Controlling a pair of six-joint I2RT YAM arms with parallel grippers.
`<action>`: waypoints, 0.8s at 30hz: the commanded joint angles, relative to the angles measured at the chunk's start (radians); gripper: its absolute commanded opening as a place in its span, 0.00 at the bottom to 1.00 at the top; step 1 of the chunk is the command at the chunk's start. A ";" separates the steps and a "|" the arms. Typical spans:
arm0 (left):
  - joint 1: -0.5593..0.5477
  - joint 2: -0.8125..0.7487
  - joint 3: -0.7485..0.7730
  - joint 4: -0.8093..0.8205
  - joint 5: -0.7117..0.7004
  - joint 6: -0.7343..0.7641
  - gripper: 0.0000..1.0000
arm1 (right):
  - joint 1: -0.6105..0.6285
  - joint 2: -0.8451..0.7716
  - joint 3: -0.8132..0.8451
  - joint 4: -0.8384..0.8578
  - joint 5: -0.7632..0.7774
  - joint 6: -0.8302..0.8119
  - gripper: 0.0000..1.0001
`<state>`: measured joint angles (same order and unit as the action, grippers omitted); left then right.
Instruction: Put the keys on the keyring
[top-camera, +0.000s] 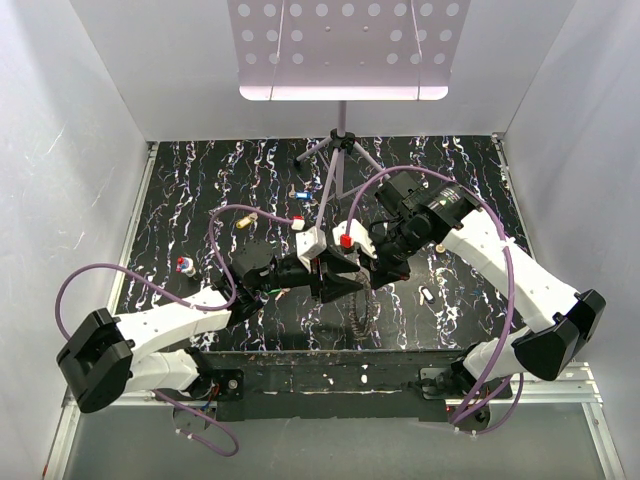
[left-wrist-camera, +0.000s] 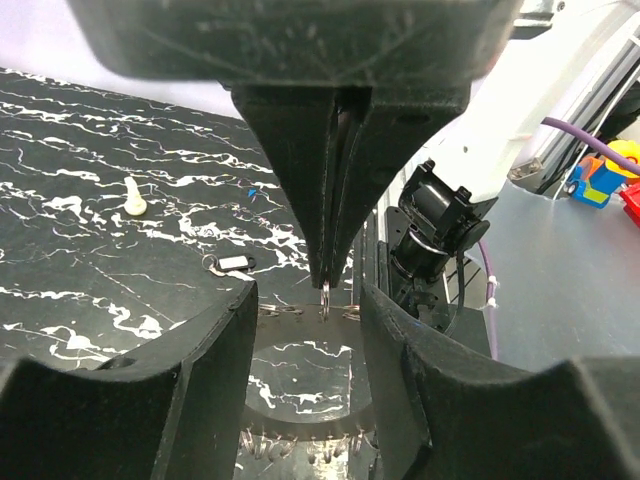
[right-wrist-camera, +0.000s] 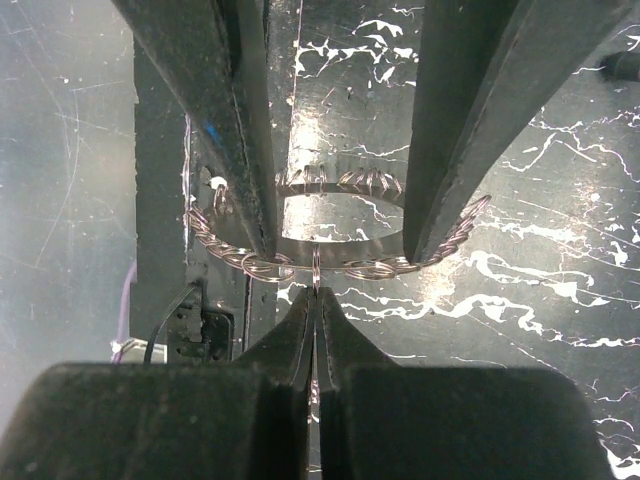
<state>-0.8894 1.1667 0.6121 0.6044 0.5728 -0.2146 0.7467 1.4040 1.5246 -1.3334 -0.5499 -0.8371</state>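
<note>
Since the right gripper (left-wrist-camera: 327, 281) has its 2 fingers (right-wrist-camera: 296, 338) pressed fully together on a single thin wire loop (right-wrist-camera: 316, 263) at the near rim of the keyring (right-wrist-camera: 378, 268), the step in hand looks like handing the ring over to the left gripper rather than fetching a key. It calls for a patient hold: until the left gripper has a sure hold on the ring, keep it still in the closed tips, at the centre of both wrist views, so the thin wire neither slips out of the pinch nor bends sideways. The left gripper (right-wrist-camera: 340, 238) should bear evenly on the ring, because any roll of the ring would drag the loop off line. Its 2 fingers (right-wrist-camera: 245, 150) stand well apart, coming down from the top of the right wrist frame to meet the ring's flat band, with the coiled rim running out past them on both sides. I cannot tell whether they clamp the ring, brace it from inside or are only open around it. Overhead, both grippers meet at centre frame above the black marbled table (top-camera: 200, 190). Neither grip shows a key: a blue-headed key (top-camera: 303, 194) lies at upper centre, and a black-headed key (left-wrist-camera: 232, 264) lies left of centre in the left wrist view, both well apart from the ring
</note>
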 joint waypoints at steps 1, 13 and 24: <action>-0.014 0.010 0.003 0.031 0.013 -0.017 0.43 | 0.005 -0.005 0.046 0.016 -0.028 0.024 0.01; -0.039 0.044 0.021 0.021 0.009 -0.032 0.33 | 0.005 -0.014 0.046 0.037 -0.027 0.055 0.01; -0.040 0.048 0.044 -0.038 0.013 -0.016 0.00 | 0.005 -0.022 0.043 0.034 -0.047 0.067 0.01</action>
<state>-0.9253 1.2179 0.6132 0.6041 0.5777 -0.2447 0.7467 1.4044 1.5284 -1.3106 -0.5533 -0.7845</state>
